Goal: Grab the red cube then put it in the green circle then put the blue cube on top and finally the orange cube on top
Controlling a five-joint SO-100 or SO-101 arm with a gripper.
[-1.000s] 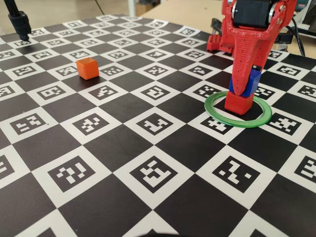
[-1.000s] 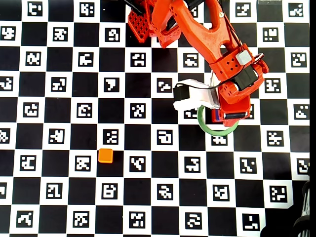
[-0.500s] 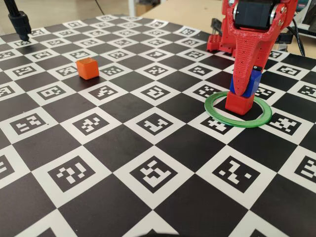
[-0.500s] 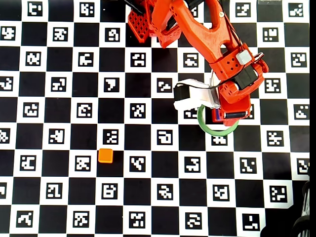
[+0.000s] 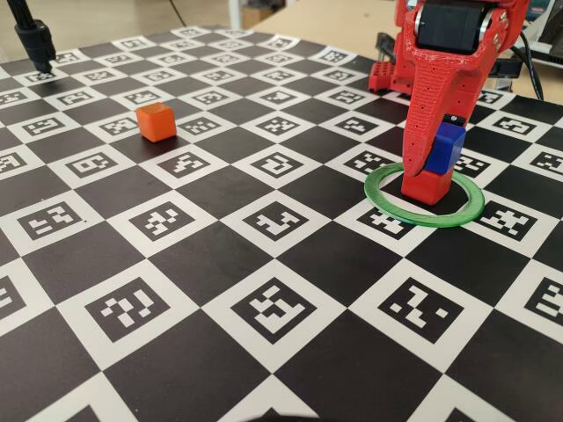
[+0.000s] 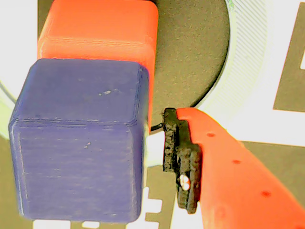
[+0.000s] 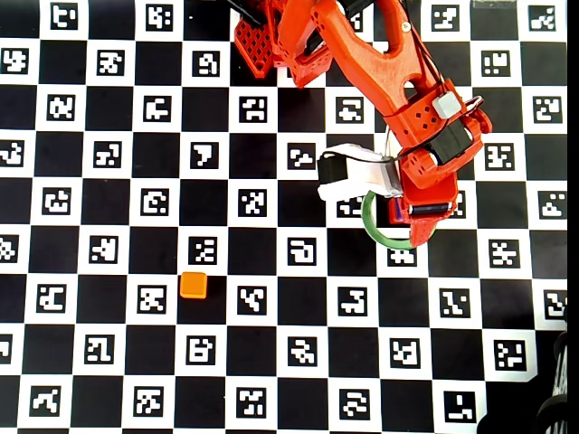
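Note:
The green circle (image 5: 440, 218) lies on the checkered board at the right. The red cube (image 5: 431, 186) stands inside it. The blue cube (image 5: 450, 145) sits on the red cube, shifted a little to the right and slightly tilted. My red gripper (image 5: 429, 171) hangs straight down around the two cubes. In the wrist view the blue cube (image 6: 78, 143) fills the left, with the red cube (image 6: 100, 28) beneath it. The black pad of one finger (image 6: 178, 157) stands apart from the blue cube by a narrow gap. The other finger is out of view. The orange cube (image 5: 157, 121) sits alone at the far left.
The arm's base (image 7: 262, 36) is at the board's back edge. A black stand (image 5: 35, 40) rises at the far left corner. From overhead, the orange cube (image 7: 193, 285) lies well left of the green circle (image 7: 371, 226). A wooden table lies beyond the board.

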